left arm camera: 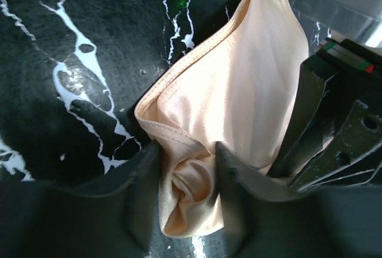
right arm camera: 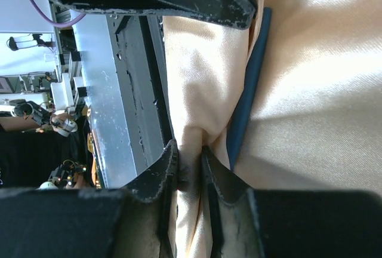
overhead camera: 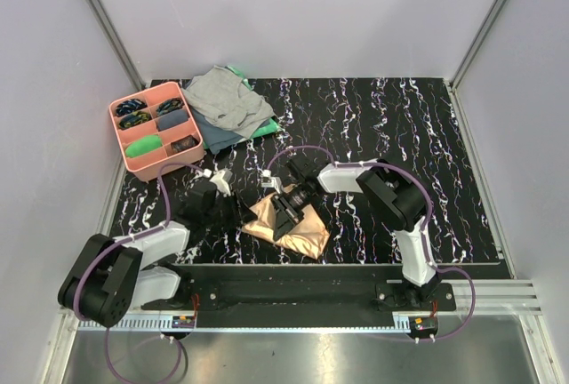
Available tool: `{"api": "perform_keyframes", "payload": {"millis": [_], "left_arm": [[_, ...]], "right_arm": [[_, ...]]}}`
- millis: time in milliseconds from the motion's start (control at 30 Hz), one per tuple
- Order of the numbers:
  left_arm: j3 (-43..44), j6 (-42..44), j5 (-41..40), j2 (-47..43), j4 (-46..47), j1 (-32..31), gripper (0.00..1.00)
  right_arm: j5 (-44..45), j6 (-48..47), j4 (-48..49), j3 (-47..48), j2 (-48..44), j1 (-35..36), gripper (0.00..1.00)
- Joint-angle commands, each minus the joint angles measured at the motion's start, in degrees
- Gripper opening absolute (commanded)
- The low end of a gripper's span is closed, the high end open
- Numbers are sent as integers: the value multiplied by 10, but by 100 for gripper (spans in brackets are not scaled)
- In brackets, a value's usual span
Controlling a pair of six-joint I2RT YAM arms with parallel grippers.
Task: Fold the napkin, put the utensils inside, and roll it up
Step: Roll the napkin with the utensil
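The peach satin napkin (overhead camera: 298,231) lies bunched and partly rolled near the table's front edge, between both arms. My left gripper (left arm camera: 188,180) is closing around the napkin's rolled end (left arm camera: 194,189), with both fingers (left arm camera: 146,174) pressed against the cloth. My right gripper (right arm camera: 190,162) pinches a narrow fold of the napkin (right arm camera: 310,91) between nearly closed fingers. A slim dark blue utensil (right arm camera: 248,85) peeks out of a crease just beside that fold; the other utensils are hidden. From above, the left gripper (overhead camera: 238,212) and the right gripper (overhead camera: 284,215) sit close together over the cloth.
A pink compartment tray (overhead camera: 118,140) with small items stands at the back left. Beside it lies a grey cloth (overhead camera: 227,98) over a green cloth (overhead camera: 265,129). The right arm's black gripper body (left arm camera: 340,120) crowds the left gripper. A metal rail (overhead camera: 293,273) runs along the front edge.
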Motion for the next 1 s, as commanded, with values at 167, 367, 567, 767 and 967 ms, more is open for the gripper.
{"api": "perform_keyframes", "payload": {"millis": [167, 367, 567, 767, 967], "left_arm": [[10, 26, 25, -1, -17, -1, 0], [43, 21, -9, 4, -121, -1, 0], [78, 6, -14, 30, -175, 0, 0], [98, 4, 4, 60, -188, 0, 0], [104, 7, 11, 68, -192, -2, 0]], "right_arm": [[48, -13, -36, 26, -5, -21, 34], [134, 0, -77, 45, -82, -17, 59], [431, -8, -51, 1, -193, 75, 69], [717, -35, 84, -106, -254, 212, 72], [772, -82, 113, -115, -215, 279, 73]]}}
